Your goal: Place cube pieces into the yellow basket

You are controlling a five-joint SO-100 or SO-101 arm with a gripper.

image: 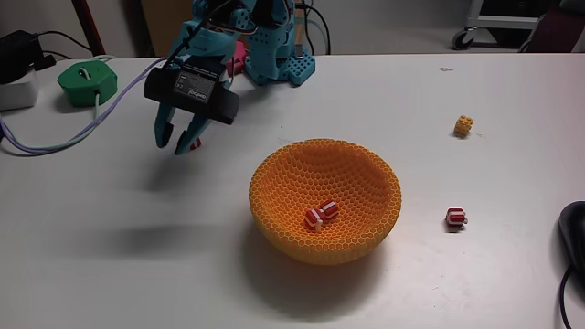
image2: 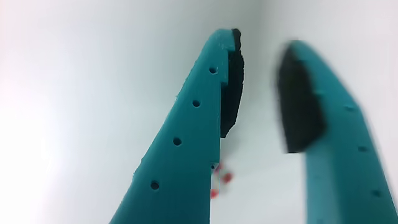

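Matt plastic honeycomb-mesh yellow basket (image: 366, 183)

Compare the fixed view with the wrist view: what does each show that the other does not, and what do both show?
Fixed view alone: the yellow basket holding two striped cubes, another striped cube and a small yellow cube on the table, a green puck and the arm's base.

Wrist view alone: the black pads inside the fingers, close up.

Both: the teal gripper, jaws apart, holding nothing, above the white table.
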